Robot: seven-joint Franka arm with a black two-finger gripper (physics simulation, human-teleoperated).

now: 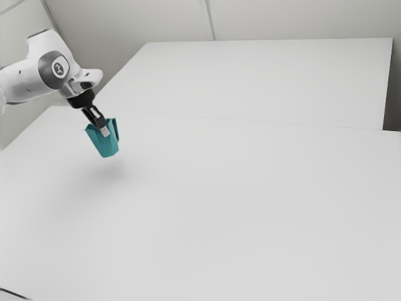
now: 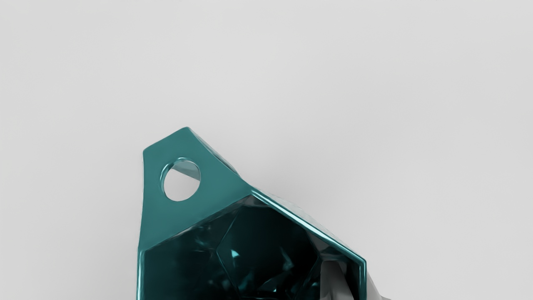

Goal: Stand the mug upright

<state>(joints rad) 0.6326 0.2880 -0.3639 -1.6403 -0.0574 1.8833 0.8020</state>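
The teal faceted mug (image 1: 106, 147) is in the air above the white table (image 1: 219, 207), its opening upward and its body leaning slightly, with a soft shadow below. My gripper (image 1: 104, 131) is at its rim and shut on the mug's wall. In the wrist view I look into the dark inside of the mug (image 2: 187, 221), whose handle piece has a round hole. One finger of the gripper (image 2: 361, 287) is inside the mug and the other is outside, with the wall pinched between them. The mug's underside is hidden there.
Behind the table stands another broad white surface (image 1: 263, 81), beyond a thin seam. A dark thin strip (image 1: 14, 293) crosses the exterior view's lower left corner. Pale walls rise behind.
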